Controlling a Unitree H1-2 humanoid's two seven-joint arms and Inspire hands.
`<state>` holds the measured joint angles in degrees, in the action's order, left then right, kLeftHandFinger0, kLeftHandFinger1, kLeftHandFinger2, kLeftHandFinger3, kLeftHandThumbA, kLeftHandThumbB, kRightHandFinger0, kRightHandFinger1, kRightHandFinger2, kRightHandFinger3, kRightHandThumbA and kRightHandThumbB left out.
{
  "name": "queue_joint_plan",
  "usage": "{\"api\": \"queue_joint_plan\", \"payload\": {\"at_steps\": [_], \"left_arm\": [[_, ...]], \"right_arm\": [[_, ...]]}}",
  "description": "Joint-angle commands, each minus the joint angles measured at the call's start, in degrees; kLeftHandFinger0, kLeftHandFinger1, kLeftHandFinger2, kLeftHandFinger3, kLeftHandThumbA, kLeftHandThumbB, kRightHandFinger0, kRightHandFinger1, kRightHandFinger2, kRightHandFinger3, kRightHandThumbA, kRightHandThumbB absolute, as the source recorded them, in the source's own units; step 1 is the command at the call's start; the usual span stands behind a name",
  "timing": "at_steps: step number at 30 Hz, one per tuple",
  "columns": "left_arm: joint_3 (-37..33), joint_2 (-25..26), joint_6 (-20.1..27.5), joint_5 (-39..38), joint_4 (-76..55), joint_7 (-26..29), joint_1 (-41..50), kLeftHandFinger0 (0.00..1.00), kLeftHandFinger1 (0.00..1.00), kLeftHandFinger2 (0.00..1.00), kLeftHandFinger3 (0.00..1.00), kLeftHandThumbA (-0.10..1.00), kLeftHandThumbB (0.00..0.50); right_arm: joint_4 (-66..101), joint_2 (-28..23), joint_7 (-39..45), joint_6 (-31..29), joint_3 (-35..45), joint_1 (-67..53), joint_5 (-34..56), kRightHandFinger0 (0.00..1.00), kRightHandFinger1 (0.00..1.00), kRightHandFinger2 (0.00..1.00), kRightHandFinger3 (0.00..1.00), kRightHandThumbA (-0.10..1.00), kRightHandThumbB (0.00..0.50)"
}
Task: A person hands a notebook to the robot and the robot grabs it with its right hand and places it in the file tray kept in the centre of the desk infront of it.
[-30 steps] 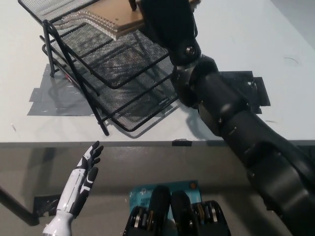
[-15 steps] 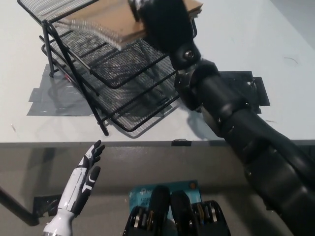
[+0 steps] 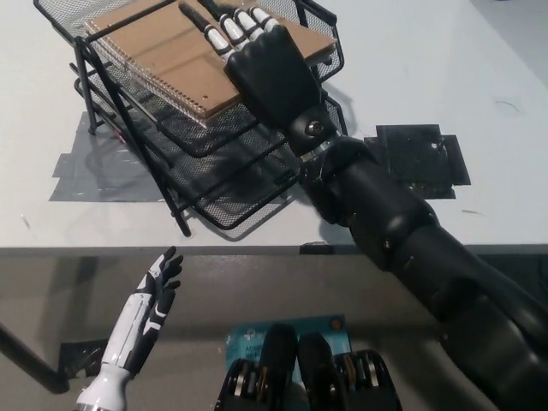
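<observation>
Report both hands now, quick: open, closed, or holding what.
Left hand: open, holding nothing, resting below the desk edge.
Right hand: open, fingers stretched flat on the notebook in the file tray's second tier from the top.

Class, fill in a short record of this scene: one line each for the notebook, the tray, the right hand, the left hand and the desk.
notebook: brown spiral-bound notebook lying in the second tier from the top
tray: black mesh file tray, tiered, on the desk
right hand: black right hand resting flat on the notebook, fingers extended
left hand: white left hand open, below the desk edge
desk: white desk with grey tape patches
</observation>
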<state>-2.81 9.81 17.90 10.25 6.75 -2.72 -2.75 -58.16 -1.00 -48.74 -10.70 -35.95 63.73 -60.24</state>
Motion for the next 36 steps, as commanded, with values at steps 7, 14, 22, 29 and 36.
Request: {"api": "queue_joint_plan", "payload": {"at_steps": [7, 14, 22, 29, 36], "left_arm": [[-0.29, 1.79, 0.47, -0.3, -2.7, -1.48, -3.0, 0.92, 0.96, 0.97, 1.0, 1.0, 0.282], [-0.47, 2.11, 1.59, 0.84, -1.92, -1.09, -3.88, 0.96, 0.97, 0.97, 1.0, 1.0, 0.244], [-0.34, 2.31, 1.99, 0.17, -0.87, -1.32, -4.98, 0.96, 0.97, 0.97, 1.0, 1.0, 0.229], [-0.58, 2.12, 1.54, 0.4, -1.25, -1.44, -5.38, 0.97, 0.98, 0.96, 1.0, 1.0, 0.201], [-0.74, 2.18, 2.4, 0.48, -0.8, -1.46, -6.19, 0.93, 0.96, 0.96, 1.0, 1.0, 0.176]], "right_arm": [[69.69, -30.58, 88.97, 35.99, -7.19, 7.53, 49.83, 1.0, 1.0, 1.0, 1.0, 0.76, 0.5], [68.55, -40.26, 96.34, 37.63, -1.98, 18.58, 70.41, 1.0, 1.0, 1.0, 1.0, 0.84, 0.5], [63.18, -45.19, 105.55, 37.63, -1.39, 29.25, 76.69, 1.0, 1.0, 1.0, 1.0, 0.75, 0.5], [63.03, -47.23, 110.25, 37.63, -3.08, 34.82, 76.29, 1.0, 1.0, 1.0, 1.0, 0.66, 0.5], [64.04, -48.62, 112.9, 37.63, -3.8, 35.65, 76.79, 1.0, 1.0, 1.0, 1.0, 0.57, 0.5]]}}
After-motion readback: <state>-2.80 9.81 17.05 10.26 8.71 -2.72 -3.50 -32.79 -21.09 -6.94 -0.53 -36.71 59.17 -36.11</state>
